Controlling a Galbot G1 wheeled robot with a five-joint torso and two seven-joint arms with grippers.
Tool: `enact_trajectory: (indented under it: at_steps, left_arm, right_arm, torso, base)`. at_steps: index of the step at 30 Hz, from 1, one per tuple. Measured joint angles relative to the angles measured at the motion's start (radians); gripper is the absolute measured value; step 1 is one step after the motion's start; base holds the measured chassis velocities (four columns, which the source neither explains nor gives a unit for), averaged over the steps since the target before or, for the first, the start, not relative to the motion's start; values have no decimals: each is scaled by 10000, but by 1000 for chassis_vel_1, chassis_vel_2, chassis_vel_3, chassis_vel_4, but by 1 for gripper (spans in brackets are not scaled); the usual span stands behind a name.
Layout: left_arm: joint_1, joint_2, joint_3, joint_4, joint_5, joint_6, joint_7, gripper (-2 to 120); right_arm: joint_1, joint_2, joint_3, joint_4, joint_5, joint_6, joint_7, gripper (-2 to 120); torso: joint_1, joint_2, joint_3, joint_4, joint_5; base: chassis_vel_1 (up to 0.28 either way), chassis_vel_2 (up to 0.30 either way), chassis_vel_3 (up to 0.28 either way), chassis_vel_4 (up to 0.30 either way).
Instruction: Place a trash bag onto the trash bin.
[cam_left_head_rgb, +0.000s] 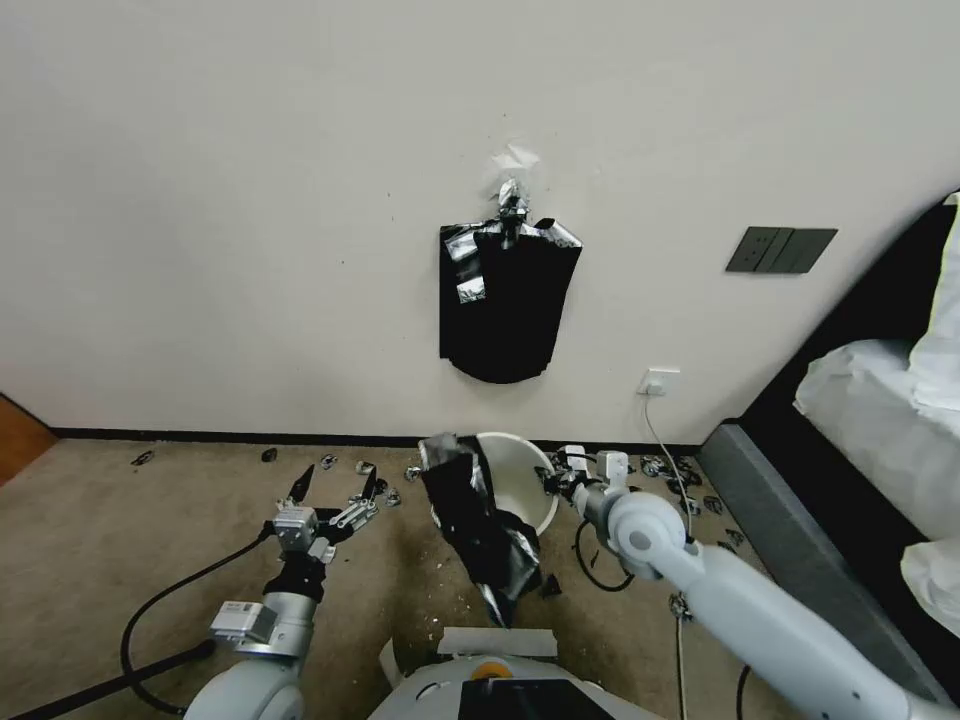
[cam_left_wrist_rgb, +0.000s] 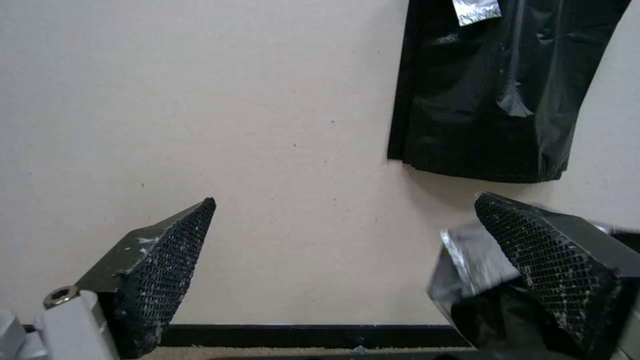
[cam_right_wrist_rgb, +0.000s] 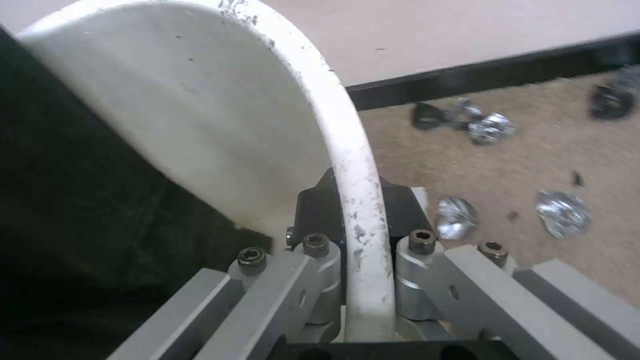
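Right pincer (cam_right_wrist_rgb: 357, 220) clamps trash bin (cam_right_wrist_rgb: 200, 110) rim; trash bag (cam_left_head_rgb: 480, 520) seemingly draped opposite.

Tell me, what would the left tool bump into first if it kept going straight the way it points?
Probably the wall. The left tool is open and aims at bare wall, beside the hanging bag bundle. How far off the wall is, I cannot tell.

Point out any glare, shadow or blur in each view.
Head view: glare streaks the trash bag draped on the trash bin. Left wrist view: open left gripper sharp, hanging bag bundle sheeny. Right wrist view: right gripper clamps the rim; foil scraps blurred.
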Motion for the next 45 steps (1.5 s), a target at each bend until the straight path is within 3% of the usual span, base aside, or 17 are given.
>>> enact_trajectory:
  at_steps: [17,30,37,38,45]
  left_arm:
    - [320,-194,-129,-167,38,-15,4,100]
    - [244,-187,214,-211,261,5,0,100]
    - [175,-219,366,-162,275,22,-8,100]
    - [175,-219,366,-162,275,22,-8,100]
    - [134,-261,471,-118,303,32,-24,100]
  right_arm:
    - [-835,1313,21,-1091,-1044,136,198,3]
    - [-607,1513,-131,-1630,-1075,207,77,5]
    - [-775,1210,-104,-1268,-1076,78,93,34]
    - [-775,1210,-104,-1268,-1076,78,93,34]
    - [-769,173,134,68,-1747,-351,205,63]
  torso:
    - [0,0,0,-1,1]
    - [-1,1,-1,-2,-3]
    - [0,0,2,3,8]
    - [0,0,2,3,8]
    - [0,0,1,1,6]
  base:
    - [0,0,0,0]
    - [0,0,0,0]
    - [0,0,0,0]
    - [0,0,0,0]
    - [0,0,0,0]
